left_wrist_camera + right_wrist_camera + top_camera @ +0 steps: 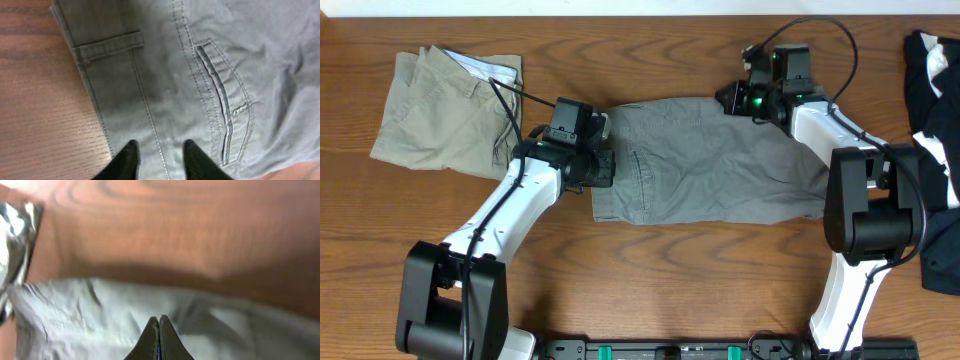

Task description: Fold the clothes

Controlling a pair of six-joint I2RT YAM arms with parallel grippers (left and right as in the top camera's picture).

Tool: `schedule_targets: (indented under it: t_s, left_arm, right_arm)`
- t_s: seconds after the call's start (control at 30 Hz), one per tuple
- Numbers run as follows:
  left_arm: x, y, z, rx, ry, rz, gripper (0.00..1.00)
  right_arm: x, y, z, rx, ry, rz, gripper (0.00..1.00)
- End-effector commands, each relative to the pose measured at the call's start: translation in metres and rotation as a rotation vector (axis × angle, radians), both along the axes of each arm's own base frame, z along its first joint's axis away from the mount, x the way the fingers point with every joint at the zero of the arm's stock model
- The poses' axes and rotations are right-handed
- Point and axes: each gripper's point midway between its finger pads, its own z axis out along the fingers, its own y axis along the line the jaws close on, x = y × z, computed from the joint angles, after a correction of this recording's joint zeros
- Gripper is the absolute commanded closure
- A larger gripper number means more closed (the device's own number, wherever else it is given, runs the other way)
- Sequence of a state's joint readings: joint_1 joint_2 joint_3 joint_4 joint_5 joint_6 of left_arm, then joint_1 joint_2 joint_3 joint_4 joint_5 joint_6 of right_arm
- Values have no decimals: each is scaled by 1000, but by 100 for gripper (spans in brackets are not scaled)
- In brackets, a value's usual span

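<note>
Mid-grey cotton shorts (720, 165) are lying lengthwise across the worktop (670, 270). My left end effector (160, 146) is hovering open over their waistband (115, 90), and my right end effector (159, 322) is moving, closed, at their far-edge side.

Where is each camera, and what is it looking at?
Overhead: above the table, looking straight down at the grey shorts; the left arm and right arm show.
Left wrist: on the left arm, looking down at the shorts' pocket; the left end effector, open, shows.
Right wrist: on the right arm, low over the shorts' edge; the right end effector, closed, shows.
Shared: all three see the grey shorts.
</note>
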State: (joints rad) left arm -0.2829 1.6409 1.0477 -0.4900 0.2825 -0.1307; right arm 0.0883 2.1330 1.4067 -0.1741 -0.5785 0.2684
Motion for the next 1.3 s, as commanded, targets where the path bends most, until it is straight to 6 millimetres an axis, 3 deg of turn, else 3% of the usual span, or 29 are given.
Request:
schedule_targets:
  t_s: [0.0,0.1,0.27,0.37,0.53,0.67,0.83,0.97,1.1,1.2,1.27]
  left_arm:
    - [-3,2,-5,3,17,3,55]
    - [-2,3,-5,8,16,5,46]
    - [-2,7,-8,27,23,39,47]
    - [-11,0,-12,-18,79,35,52]
    - [-23,3,-39,11,177,35,64]
    - [-30,5,-70,39,260,35,74]
    - [-28,15,-73,40,277,68,79]
    - [-29,34,-75,53,304,120,85]
    - [-27,52,-76,62,316,170,91]
    - [-25,60,-73,49,321,193,91]
    - [-26,54,-64,-7,335,182,90]
  right_arm:
    - [-4,-13,25,-53,-57,32,99]
    - [-23,-27,33,-98,1,33,99]
    - [-75,-41,41,-117,203,19,96]
    - [-120,-47,38,-130,393,16,94]
    - [-173,-63,8,-283,626,13,89]
    - [-191,-68,-20,-319,690,-43,93]
    - [-214,-125,-62,-549,761,-291,95]
    - [-236,-155,-81,-571,818,-402,96]
    - [-243,-152,-82,-443,854,-363,96]
    - [-232,-117,-70,-229,770,-158,91]
    - [-224,-94,-56,-101,684,-40,89]
